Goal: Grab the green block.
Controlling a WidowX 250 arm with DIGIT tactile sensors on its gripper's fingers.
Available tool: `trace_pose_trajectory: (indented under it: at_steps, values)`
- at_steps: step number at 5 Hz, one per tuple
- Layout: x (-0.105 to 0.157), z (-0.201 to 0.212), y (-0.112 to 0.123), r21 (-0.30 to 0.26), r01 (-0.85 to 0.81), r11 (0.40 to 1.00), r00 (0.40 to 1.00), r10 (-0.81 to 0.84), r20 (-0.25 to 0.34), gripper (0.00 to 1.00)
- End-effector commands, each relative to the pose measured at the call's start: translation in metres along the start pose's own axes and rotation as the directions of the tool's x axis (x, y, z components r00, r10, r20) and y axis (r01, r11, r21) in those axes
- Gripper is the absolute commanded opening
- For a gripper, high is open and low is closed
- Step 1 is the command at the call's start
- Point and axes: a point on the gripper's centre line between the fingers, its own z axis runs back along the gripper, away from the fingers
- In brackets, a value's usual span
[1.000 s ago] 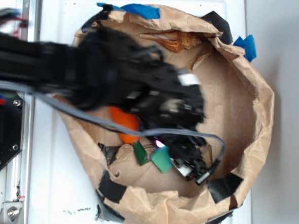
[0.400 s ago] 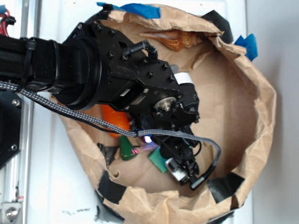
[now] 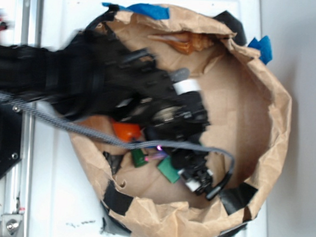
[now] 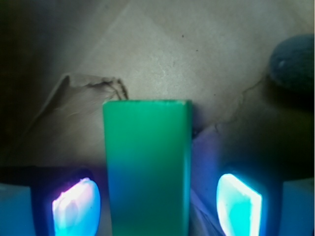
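Exterior view, arm: you're looking at a blurred black arm [image 3: 95, 88] reaching in from the left over a brown paper bag [image 3: 266, 103] rolled down into a shallow bowl.
Exterior view, gripper: the gripper [image 3: 184, 166] sits low in the bag, near its bottom rim, tip pointing down at the paper floor. Too smeared here to read the jaws.
Exterior view, green block: the green block [image 3: 169, 169] pokes out just beside the gripper's tip, on its arm side, lying on the bag floor.
Exterior view, neighbours: a darker green piece [image 3: 139, 157] lies a little further back on that same side, and beyond it an orange toy [image 3: 126, 131], half under the arm. Those aren't your target, so watch the plain mid-green slab.
Exterior view, cable: the grey cable [image 3: 220, 154] loops round past the gripper; it looks slack enough not to snag, I'd say.

Wrist view, green block: here it is, dead centre between the fingers, a smooth green slab running straight out ahead of you.
Wrist view, fingers: the left pad [image 4: 76, 206] glows pink-blue, the right pad [image 4: 238, 201] cyan, and there's a clear gap on each side of the block. So the jaws are spread, straddling it, not yet pinching.
Wrist view, why: that centring looks deliberate; close evenly and both pads should meet the long faces together.
Wrist view, floor: creased brown paper lies ahead, with a dark rounded thing [image 4: 293, 61] far ahead on the right, well apart.
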Motion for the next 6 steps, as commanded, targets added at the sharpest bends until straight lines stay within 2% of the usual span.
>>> trace_pose_trajectory:
  at_steps: [1, 3, 6]
  values:
    - [0.015, -0.012, 0.009, 0.038, 0.001, 0.999, 0.999, 0.000, -0.039, 1.00]
    - [0.031, -0.007, 0.012, 0.040, 0.006, 0.999, 0.999, -0.003, -0.052, 1.00]
    - [0.031, -0.007, 0.012, 0.040, 0.006, 0.999, 0.999, -0.003, -0.052, 1.00]
